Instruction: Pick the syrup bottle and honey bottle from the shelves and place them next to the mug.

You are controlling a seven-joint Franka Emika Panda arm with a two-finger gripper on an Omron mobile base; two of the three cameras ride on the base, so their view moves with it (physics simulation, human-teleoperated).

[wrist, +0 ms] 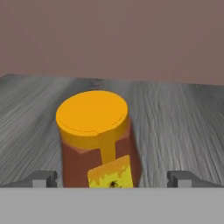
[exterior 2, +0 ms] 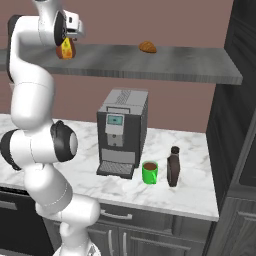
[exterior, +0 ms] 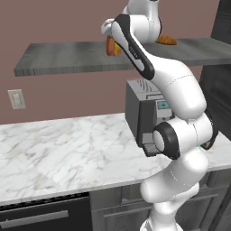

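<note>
Left base view: the arm [exterior: 176, 90] rises from lower right across the coffee machine [exterior: 144, 117], hiding most of the honey bottle [exterior: 111, 46] on the shelf [exterior: 67, 58]. Right base view: a croissant [exterior 2: 147, 47] lies upper centre; the mug [exterior 2: 150, 172] and syrup bottle [exterior 2: 173, 167] stand on the counter [exterior 2: 195, 190]. Hand view: the amber, orange-capped honey bottle [wrist: 98, 140] sits centred between the gripper [wrist: 114, 178]'s released, wide-spread tips.
</note>
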